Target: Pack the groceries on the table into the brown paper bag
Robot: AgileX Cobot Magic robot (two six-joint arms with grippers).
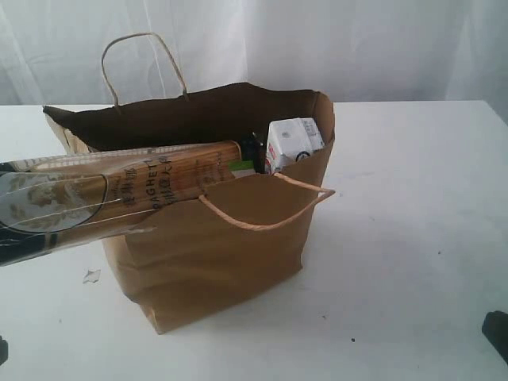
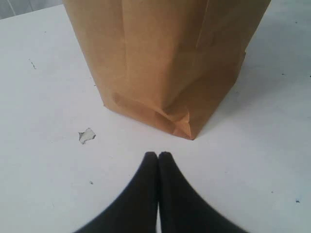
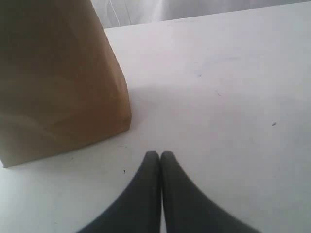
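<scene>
Tabletop (image 1: 413, 238) first: white, wide, and bare wherever we can see around the bag, with the most open room on the right of the exterior view. On it stands the brown paper bag (image 1: 222, 262), upright, mouth open. The spaghetti pack (image 1: 119, 198) lies tilted across the bag's rim on the left of that view, 1 end inside and the longer part hanging out. We judge a nudge there could lever it out or tip the bag. The small white-blue carton (image 1: 292, 141) sits inside at the right corner, poking above the rim. We see the left gripper (image 2: 158, 155) and the right gripper (image 3: 160, 154) raised above the table in front of the bag, both pressed closed and empty. A small pale scrap (image 2: 86, 136) lies near the left one.
</scene>
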